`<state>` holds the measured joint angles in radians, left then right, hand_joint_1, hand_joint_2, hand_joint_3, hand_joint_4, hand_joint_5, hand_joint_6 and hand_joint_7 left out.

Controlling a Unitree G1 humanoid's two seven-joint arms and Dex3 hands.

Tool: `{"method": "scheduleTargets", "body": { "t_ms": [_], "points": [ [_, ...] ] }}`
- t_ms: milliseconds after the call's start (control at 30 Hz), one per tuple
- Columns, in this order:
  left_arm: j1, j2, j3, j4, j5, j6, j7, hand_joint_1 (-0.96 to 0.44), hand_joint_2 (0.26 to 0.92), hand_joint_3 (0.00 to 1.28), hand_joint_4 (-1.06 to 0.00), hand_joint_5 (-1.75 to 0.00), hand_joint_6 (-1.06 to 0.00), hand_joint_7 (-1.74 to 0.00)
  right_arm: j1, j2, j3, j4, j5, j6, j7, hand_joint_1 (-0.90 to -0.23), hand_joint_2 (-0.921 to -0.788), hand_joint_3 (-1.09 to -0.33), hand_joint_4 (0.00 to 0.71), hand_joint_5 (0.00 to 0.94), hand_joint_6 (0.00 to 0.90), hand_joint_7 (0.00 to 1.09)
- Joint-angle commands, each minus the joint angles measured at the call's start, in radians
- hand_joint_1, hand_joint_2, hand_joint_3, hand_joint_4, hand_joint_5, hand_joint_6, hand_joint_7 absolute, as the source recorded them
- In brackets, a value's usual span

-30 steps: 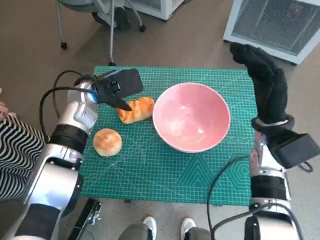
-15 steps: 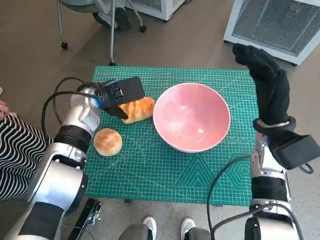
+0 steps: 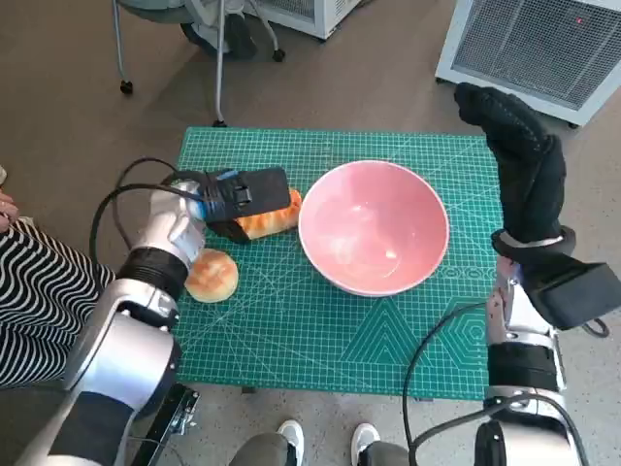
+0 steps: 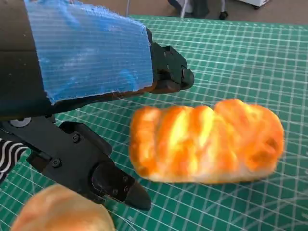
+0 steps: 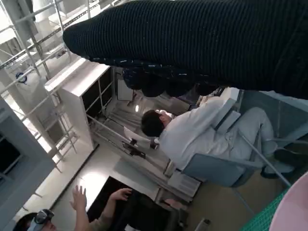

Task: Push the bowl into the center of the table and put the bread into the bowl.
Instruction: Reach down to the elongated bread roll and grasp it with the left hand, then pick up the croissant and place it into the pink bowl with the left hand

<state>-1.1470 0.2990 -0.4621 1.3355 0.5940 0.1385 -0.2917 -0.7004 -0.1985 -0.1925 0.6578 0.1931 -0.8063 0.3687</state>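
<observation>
Underneath everything lies a green cutting mat (image 3: 291, 330) with a pale grid, covering the small table; round it is brown floor, with a grey ventilated unit (image 3: 543, 44) at the far right corner and chair legs with castors (image 3: 121, 85) at the far left. A person's striped sleeve (image 3: 29, 291) shows at the left edge. The pink bowl (image 3: 374, 228) sits about mid-table, wide, glossy and empty. Just to its left lies the bread (image 3: 272, 218) — a long, ridged, golden-brown loaf. A round bun (image 3: 212, 275) lies nearer the robot, close by. The left hand (image 3: 243, 194) is over the loaf's left end; the left wrist view shows its fingers (image 4: 110, 178) spread either side of the loaf, not closed on it — it holds nothing. The right hand (image 3: 519, 146) is raised at the table's far right edge, grasping nothing. Only the right wrist view shows a person in white (image 5: 192, 134) seated beyond, and metal shelving (image 5: 29, 57).
</observation>
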Motion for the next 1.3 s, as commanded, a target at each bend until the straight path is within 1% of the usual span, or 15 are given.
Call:
{"method": "scheduleTargets", "body": {
  "t_ms": [33,67,100,133,167,233,333,367,400,433,500,567,800,1033,1300],
  "points": [
    [0.019,-0.013,0.000,0.009,0.008,-0.012,0.073,-0.25,0.743,0.01,-0.36,-0.10,-0.38,-0.05,0.019,-0.003,0.001,0.010,0.011,0.013,0.005,-0.738,-0.921,-0.727,0.157,0.001,0.034,0.45],
    [0.027,-0.014,0.001,0.008,0.007,-0.025,0.098,-0.22,0.751,0.01,-0.42,-0.13,-0.42,-0.05,0.019,-0.003,0.001,0.010,0.012,0.013,0.005,-0.738,-0.921,-0.727,0.157,0.001,0.033,0.45],
    [0.033,-0.014,0.002,0.008,0.007,-0.033,0.116,-0.18,0.764,0.01,-0.45,-0.46,-0.48,-0.04,0.019,-0.003,0.001,0.010,0.013,0.013,0.006,-0.738,-0.921,-0.727,0.157,0.001,0.033,0.45],
    [0.035,-0.014,0.002,0.008,0.006,-0.038,0.125,-0.16,0.769,0.01,-0.45,-0.60,-0.50,-0.04,0.019,-0.003,0.001,0.010,0.013,0.013,0.006,-0.738,-0.921,-0.727,0.157,0.001,0.033,0.45],
    [0.042,-0.015,0.001,0.009,0.007,-0.048,0.146,-0.14,0.776,0.00,-0.44,-0.81,-0.54,-0.03,0.020,-0.003,0.002,0.008,0.013,0.013,0.006,-0.738,-0.921,-0.727,0.157,0.001,0.033,0.45],
    [0.054,-0.015,-0.004,0.010,0.012,-0.066,0.182,0.11,0.847,0.03,-0.57,-1.01,-0.63,-0.06,0.021,-0.003,0.002,0.007,0.014,0.013,0.006,-0.738,-0.921,-0.727,0.158,0.002,0.032,0.46],
    [0.066,-0.017,-0.015,0.013,0.024,-0.083,0.223,0.28,0.897,0.06,-0.64,-1.16,-0.75,-0.12,0.022,-0.003,0.001,0.007,0.013,0.012,0.006,-0.738,-0.921,-0.726,0.161,0.003,0.031,0.46],
    [0.069,-0.017,-0.017,0.014,0.027,-0.088,0.234,0.23,0.901,0.06,-0.65,-1.17,-0.72,-0.32,0.023,-0.003,0.001,0.007,0.013,0.012,0.005,-0.738,-0.921,-0.726,0.162,0.003,0.031,0.46],
    [0.074,-0.017,-0.017,0.015,0.027,-0.094,0.249,0.14,0.908,0.08,-0.66,-1.20,-0.66,-0.63,0.024,-0.003,0.001,0.006,0.013,0.012,0.006,-0.739,-0.921,-0.725,0.163,0.004,0.031,0.46],
    [0.077,-0.017,-0.017,0.016,0.028,-0.098,0.259,0.09,0.913,0.08,-0.67,-1.20,-0.63,-0.82,0.024,-0.003,0.001,0.006,0.014,0.013,0.006,-0.739,-0.921,-0.724,0.163,0.004,0.031,0.46],
    [0.083,-0.017,-0.017,0.017,0.032,-0.104,0.280,0.05,0.917,0.08,-0.69,-1.20,-0.61,-0.98,0.026,-0.003,0.002,0.004,0.014,0.013,0.006,-0.739,-0.921,-0.722,0.163,0.004,0.031,0.46],
    [0.090,-0.018,-0.017,0.019,0.036,-0.110,0.300,0.02,0.919,0.07,-0.70,-1.19,-0.62,-1.07,0.026,-0.003,0.001,0.004,0.014,0.014,0.006,-0.739,-0.921,-0.721,0.163,0.003,0.031,0.46],
    [0.106,-0.017,-0.008,0.023,0.031,-0.125,0.353,0.00,0.920,0.04,-0.68,-1.19,-0.70,-1.08,0.029,-0.004,0.000,-0.002,0.018,0.019,0.006,-0.739,-0.921,-0.718,0.162,0.003,0.032,0.47],
    [0.113,-0.013,-0.005,0.028,0.031,-0.128,0.375,0.00,0.916,0.03,-0.68,-1.28,-0.75,-0.93,0.032,-0.005,-0.002,-0.008,0.020,0.023,0.006,-0.740,-0.921,-0.716,0.162,0.002,0.029,0.47],
    [0.113,-0.008,-0.001,0.029,0.030,-0.125,0.381,0.00,0.917,0.03,-0.68,-1.33,-0.78,-0.84,0.034,-0.004,-0.001,-0.014,0.018,0.027,0.002,-0.738,-0.921,-0.716,0.162,0.002,0.027,0.47]
  ]
}}
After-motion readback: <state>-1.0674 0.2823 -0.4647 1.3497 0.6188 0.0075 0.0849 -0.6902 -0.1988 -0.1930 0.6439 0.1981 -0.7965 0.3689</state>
